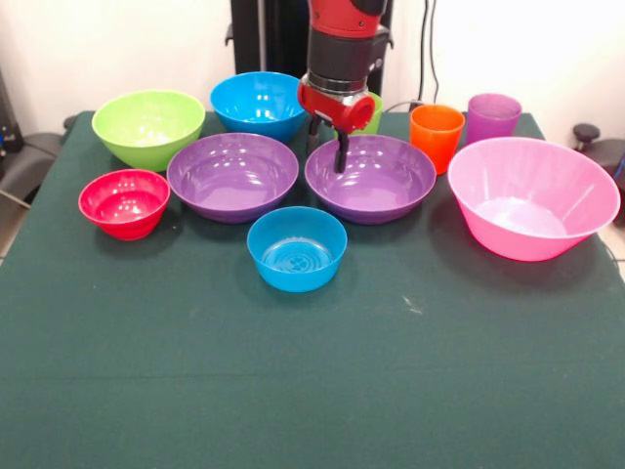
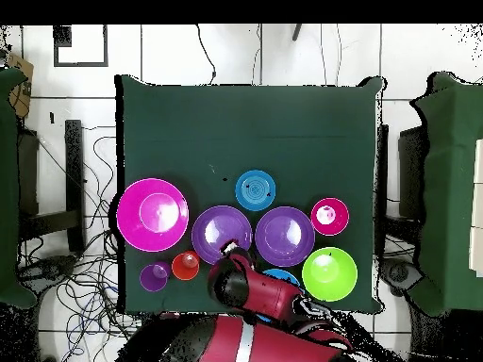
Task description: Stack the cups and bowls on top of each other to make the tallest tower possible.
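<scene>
Green felt tabletop [image 1: 312, 391], glossy round plastic bowls [image 1: 232, 176], tumbler cups [image 1: 436, 135], pincer [image 1: 329, 147] state unclear.

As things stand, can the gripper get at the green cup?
Probably, but not cleanly. The green cup sits right behind the gripper, mostly hidden by the arm's wrist. The gripper hangs over the near purple bowl, so it would need to pull back first. The orange cup stands apart.

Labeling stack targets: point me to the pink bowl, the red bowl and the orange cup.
pink bowl [image 1: 562, 230]: front view, on its outer side wall.
red bowl [image 1: 115, 217]: front view, on its outer wall below the rim.
orange cup [image 1: 435, 142]: front view, on its side wall.
</scene>
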Robot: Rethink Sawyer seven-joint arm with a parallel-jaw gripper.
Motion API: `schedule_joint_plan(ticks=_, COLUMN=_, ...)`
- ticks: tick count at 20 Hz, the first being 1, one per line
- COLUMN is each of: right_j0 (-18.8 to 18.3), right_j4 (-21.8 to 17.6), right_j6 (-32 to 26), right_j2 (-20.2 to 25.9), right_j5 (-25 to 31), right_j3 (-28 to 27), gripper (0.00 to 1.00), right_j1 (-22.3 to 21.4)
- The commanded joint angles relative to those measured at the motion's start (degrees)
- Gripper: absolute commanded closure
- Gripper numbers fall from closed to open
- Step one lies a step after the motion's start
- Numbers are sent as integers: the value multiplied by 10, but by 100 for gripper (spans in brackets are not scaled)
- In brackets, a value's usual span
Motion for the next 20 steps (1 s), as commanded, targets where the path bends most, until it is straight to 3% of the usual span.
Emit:
schedule_joint_plan(ticks=1, right_j0=13, right_j4=-13, right_j6=49, right_j2=39, right_j5=19, right_j3=-37, gripper=0, right_j1=22)
schedule_joint_plan(ticks=12, right_j0=33, right_j4=-15, right_j6=36, right_j2=5, right_j5=16, right_j3=-49, gripper=0, right_j1=29)
schedule_joint_plan(ticks=13, right_j0=35, right_j4=-14, right_j6=36, right_j2=4, right_j5=17, right_j3=-49, gripper=100, right_j1=29)
schedule_joint_plan(ticks=20, right_j0=32, right_j4=-20, right_j6=38, right_j2=5, right_j5=24, right_j3=-52, gripper=100, right_j1=30)
